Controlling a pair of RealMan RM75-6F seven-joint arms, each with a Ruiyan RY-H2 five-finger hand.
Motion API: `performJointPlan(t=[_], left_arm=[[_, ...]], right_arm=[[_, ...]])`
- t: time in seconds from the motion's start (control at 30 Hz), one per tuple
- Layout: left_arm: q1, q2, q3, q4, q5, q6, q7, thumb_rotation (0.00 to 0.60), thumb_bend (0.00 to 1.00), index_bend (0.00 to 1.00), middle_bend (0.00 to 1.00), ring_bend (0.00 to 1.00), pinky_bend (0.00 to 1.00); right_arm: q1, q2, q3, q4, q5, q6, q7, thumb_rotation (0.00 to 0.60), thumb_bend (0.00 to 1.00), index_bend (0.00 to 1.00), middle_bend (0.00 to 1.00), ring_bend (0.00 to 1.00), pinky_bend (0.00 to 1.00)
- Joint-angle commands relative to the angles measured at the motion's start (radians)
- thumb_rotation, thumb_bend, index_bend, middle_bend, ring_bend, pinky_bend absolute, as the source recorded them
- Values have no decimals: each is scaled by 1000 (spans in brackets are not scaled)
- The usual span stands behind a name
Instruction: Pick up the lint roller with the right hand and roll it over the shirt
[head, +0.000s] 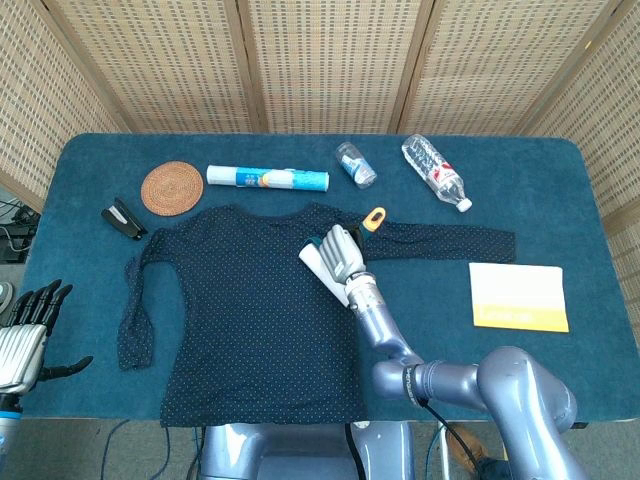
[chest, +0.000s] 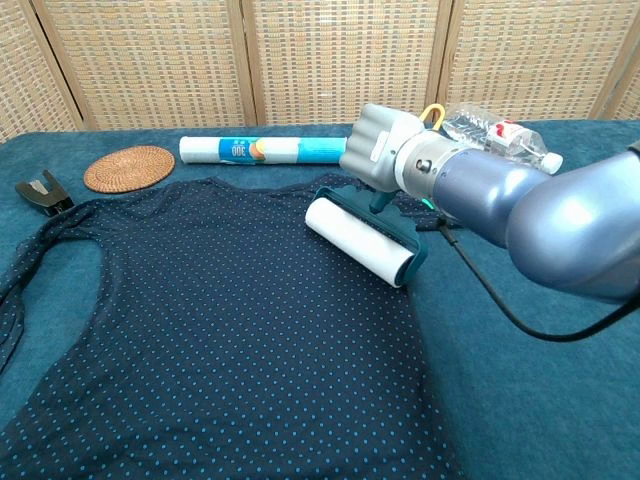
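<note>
A dark blue polka-dot shirt (head: 250, 300) (chest: 220, 330) lies flat on the teal table. My right hand (head: 342, 250) (chest: 378, 148) grips the teal handle of the lint roller (chest: 358, 239) (head: 318, 264). Its white roll rests on the shirt's upper right part, near the collar and right shoulder. The handle's orange loop (head: 373, 217) sticks out behind the hand. My left hand (head: 30, 320) hangs off the table's left front edge, fingers spread and holding nothing.
Along the back lie a round woven coaster (head: 172, 187), a blue-and-white tube (head: 267, 178), a small clear bottle (head: 356, 164) and a water bottle (head: 435, 171). A black stapler (head: 123, 217) sits left. A yellow-and-white booklet (head: 518, 297) lies right.
</note>
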Motion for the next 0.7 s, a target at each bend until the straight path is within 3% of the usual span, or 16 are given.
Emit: performJointPlan(t=[0.03, 0.7], left_arm=[[0, 1, 1, -1, 3, 2, -1, 600, 0, 0, 0, 0, 0], [2, -4, 12, -5, 28, 18, 9, 600, 0, 0, 0, 0, 0]], right_arm=[[4, -7, -11, -26, 6, 24, -29, 600, 857, 684, 1000, 1000, 1000], [13, -63, -80, -241, -39, 166, -195, 600, 848, 695, 1000, 1000, 1000]])
